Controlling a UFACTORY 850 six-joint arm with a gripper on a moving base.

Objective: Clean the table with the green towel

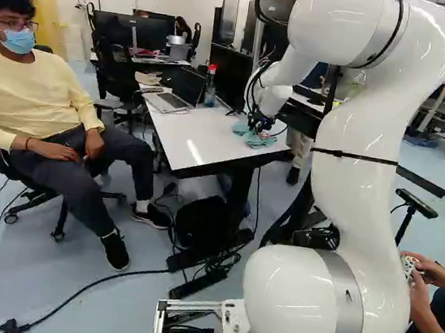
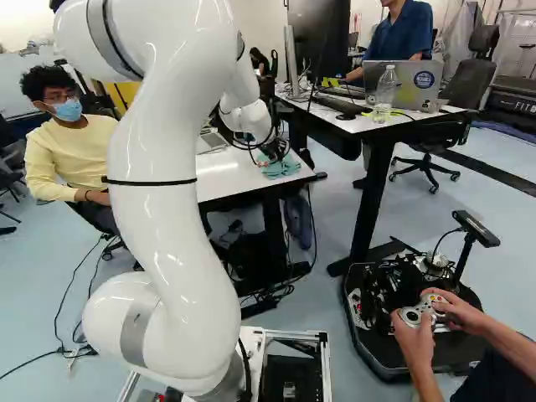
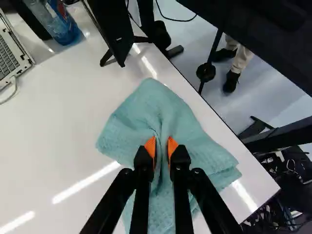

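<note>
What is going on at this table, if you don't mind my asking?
The white arm has the towel pinched in its tool, presumably to wipe the table. The towel is bunched where it is gripped and spreads out around it, near a corner of the table. A laptop and a bottle stand farther off.

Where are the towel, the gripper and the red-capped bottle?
Towel (image 3: pixel 195 141): wrist view, cloth beside the fingers.
Gripper (image 3: pixel 162 146): wrist view, midway between its fingertips.
Bottle (image 1: pixel 210 95): left base view, body below the cap.
</note>
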